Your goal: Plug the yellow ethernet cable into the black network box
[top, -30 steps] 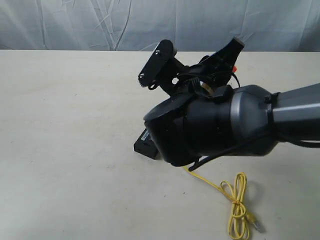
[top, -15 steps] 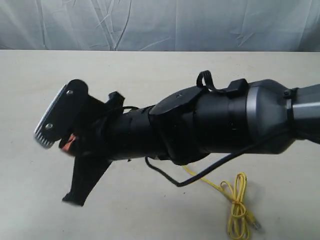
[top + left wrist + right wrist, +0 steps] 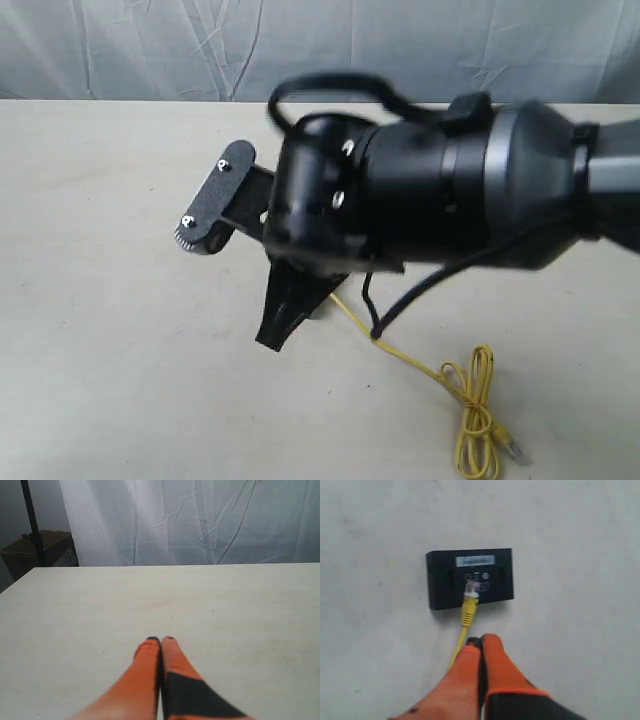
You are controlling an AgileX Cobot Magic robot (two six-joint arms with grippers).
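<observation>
Right now the right gripper (image 3: pixel 480 641) is clenched, its two orange fingers (image 3: pixel 462 675) pressed flat together with nothing caught between them. Their tips hang near the black network box (image 3: pixel 470 572), which lies flat on the pale table (image 3: pixel 570 540) with its white label strip (image 3: pixel 476 561) on the far side of its top. The yellow ethernet cable (image 3: pixel 468 607) runs out from beside the fingertips to the box's near edge, and its clear plug (image 3: pixel 471 587) sits against that edge, tip over the small markings; whether it is seated in a port I cannot tell. From the exterior view the blurred right arm (image 3: pixel 440 190) reaches across the middle and hides the box. The cable trails out from under the arm to a tied bundle (image 3: pixel 478 425) lying well apart, toward the table's near right. The left gripper (image 3: pixel 161 640) is likewise closed tight and empty, well above bare table, facing a white curtain (image 3: pixel 200 520) and a cardboard box (image 3: pixel 37 547) beyond the far corner.
</observation>
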